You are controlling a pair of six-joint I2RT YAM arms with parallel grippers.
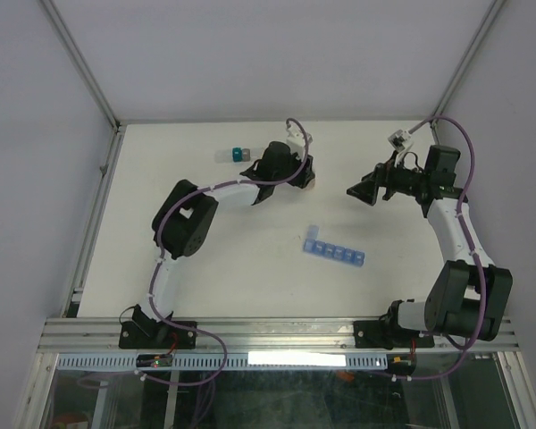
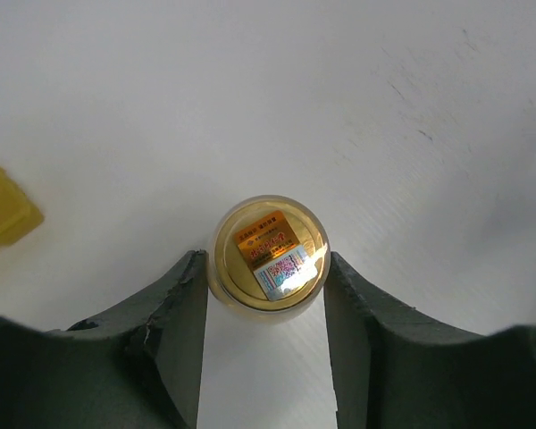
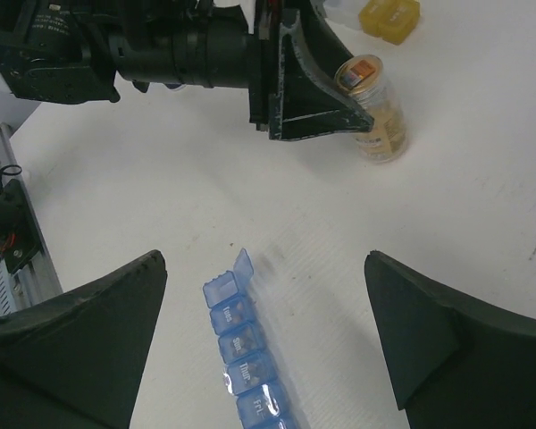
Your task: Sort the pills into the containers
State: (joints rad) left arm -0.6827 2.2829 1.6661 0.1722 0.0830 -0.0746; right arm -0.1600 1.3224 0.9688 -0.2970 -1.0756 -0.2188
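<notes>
Grey walls close in a white table [image 1: 250, 277]. You have the left gripper [image 2: 264, 257] at the pill bottle [image 3: 381, 114], which stands on the table at 11 o'clock from the containers [image 1: 335, 252]. The jaws are closed against both sides of the bottle, as the left wrist view shows. The pills [image 3: 391, 132] show only as a tan mass through the clear wall. A labelled disc covers the bottle's top end, and whether it is capped cannot be determined.

The right gripper [image 1: 362, 190] hangs at 1 o'clock from the containers, its jaws wide apart and holding nothing. The containers, a blue strip, lie near the table's middle. The end lid [image 3: 242, 267] nearest the bottle stands open, and the other lids look shut. A cube row [image 1: 235, 154] sits at 9 o'clock from the left gripper and is not involved.

Assessment: the step in hand is securing the bottle, and no pill is visible in any compartment. The next move calls for you to lift the bottle upright, get it opened, probably with the right gripper's help, and bring it over the open compartment. A tilt in transit risks spillage.
</notes>
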